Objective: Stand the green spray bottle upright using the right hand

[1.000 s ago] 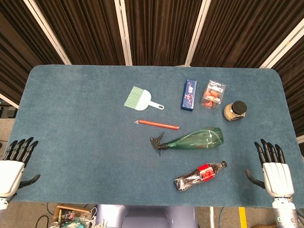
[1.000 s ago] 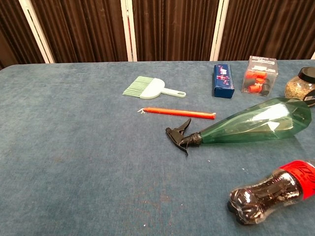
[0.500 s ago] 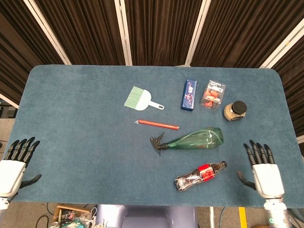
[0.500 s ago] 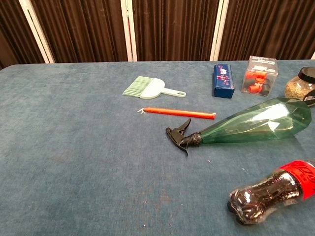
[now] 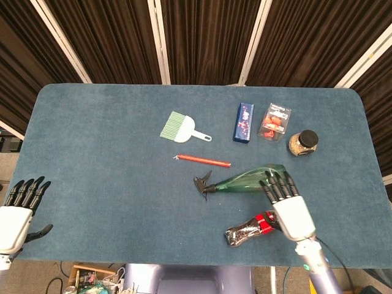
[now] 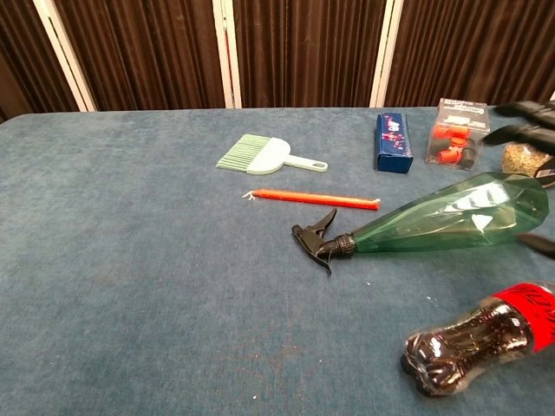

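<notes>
So the green spray bottle is lying on its side right of centre on the table, long axis running left to right: black trigger head pointing left, wide base off to the right. The right hand hovers over that fat base end with fingers spread and pointing toward the far edge, nothing gripped, and from above the fingertips overlap the bottle's right part, though I can't tell if they're touching it or just above. In the chest view only dark fingertips poke in at the right edge over the base. The left hand is way over at the near left corner, slack and holding nothing, so the right one is clearly nearer. My guess is the move comes down to wrapping the wide end and swinging the nozzle up. The bottle is translucent green plastic, cone shaped, smooth and glossy, probably slippery and light, so it might roll on the blue felt-like cloth. A dark cola bottle with a red label lies just near of the hand, easy to bump, and a thin red stick sits just beyond the nozzle
</notes>
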